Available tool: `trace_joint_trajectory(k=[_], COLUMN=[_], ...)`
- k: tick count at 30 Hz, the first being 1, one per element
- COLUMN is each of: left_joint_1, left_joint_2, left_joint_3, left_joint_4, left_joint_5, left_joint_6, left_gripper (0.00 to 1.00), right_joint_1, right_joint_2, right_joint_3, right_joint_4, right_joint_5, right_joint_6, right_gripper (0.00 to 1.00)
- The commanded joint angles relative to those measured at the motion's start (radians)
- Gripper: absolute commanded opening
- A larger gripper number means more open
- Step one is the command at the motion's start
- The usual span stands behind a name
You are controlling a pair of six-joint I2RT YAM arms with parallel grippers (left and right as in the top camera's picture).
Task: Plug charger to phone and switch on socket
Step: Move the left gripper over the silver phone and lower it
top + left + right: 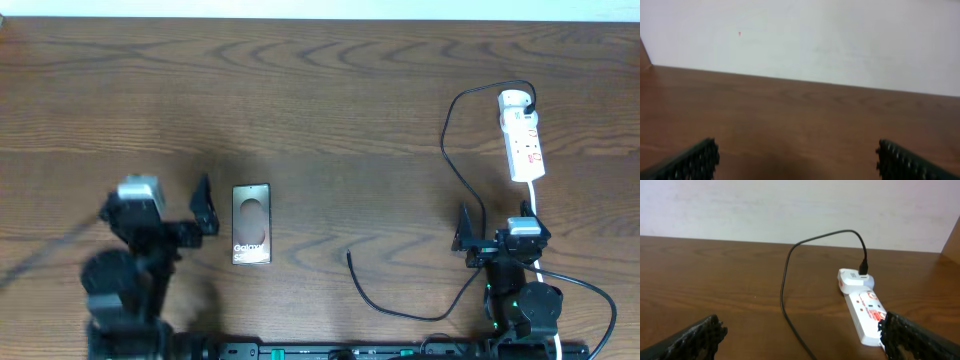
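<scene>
Two edges matter from my seat: the table's [350,100] far edge runs along the top of the overhead view against a pale wall [800,35], and the arm bases crowd the near side. Bare wood fills most of the far half and the stretch between the phone [251,224] and the charger [446,140].

Left gripper [157,205] has its jaws spread as wide as they go and holds nothing. Its wrist view shows only wood and wall between the fingers [695,160]. Its right finger is high above the table, left of the phone in the overhead view.

Right gripper [500,232] is likewise fully spread and holds nothing. The charger passes close by its left finger; I cannot tell whether they touch. It faces the socket [867,310].

The phone lies flat. Its long axis runs from near to far, with the "Galaxy" lettering at the near end and the dark oval towards the far end.

The socket [522,135] lies near the far right, long axis also near to far and slightly skewed, rounded end far. Its white cord [535,200] leads back past the right arm. The charger's black plug sits in a white adapter [852,277] at the socket's far end. The cable loops left, runs down past the right gripper and curves round to its free tip [350,258], on the wood between the phone and the right arm, pointing far-left.
</scene>
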Motion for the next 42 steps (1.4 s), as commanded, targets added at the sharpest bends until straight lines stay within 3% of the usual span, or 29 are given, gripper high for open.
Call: trace_joint_trajectory(k=[1, 6, 15, 21, 24, 30, 42], left_joint_1=[-0.003, -0.003, -0.003, -0.050, -0.123, -0.281, -0.314], left_joint_2=[0.264, 0.770, 1.072, 1.214, 1.217, 1.133, 0.909], left_joint_3=[0.285, 0.856, 0.919, 0.908, 0.877, 0.742, 0.408], left_joint_4=[-0.163, -0.752, -0.929, -0.951, -0.934, -0.805, -0.610], left_joint_5=[0.031, 0.080, 0.087, 0.005, -0.109, -0.195, -0.077], left_joint_6=[-0.017, -0.023, -0.034, -0.060, -0.091, -0.173, -0.252], left_gripper=[0.99, 1.00, 1.00, 0.99, 1.00, 1.00, 1.00], right_joint_1=[0.008, 0.008, 0.008, 0.008, 0.008, 0.008, 0.008], right_joint_2=[-0.006, 0.002, 0.003, 0.003, 0.003, 0.003, 0.003], right_joint_3=[-0.001, -0.001, -0.001, -0.001, -0.001, -0.001, -0.001], right_joint_4=[-0.005, -0.004, -0.004, -0.004, -0.004, -0.004, -0.004], right_joint_5=[0.009, 0.009, 0.009, 0.009, 0.009, 0.009, 0.009], right_joint_6=[-0.008, -0.008, -0.008, -0.008, -0.008, -0.008, -0.008], right_gripper=[0.99, 0.99, 0.99, 0.99, 0.99, 0.99, 0.99])
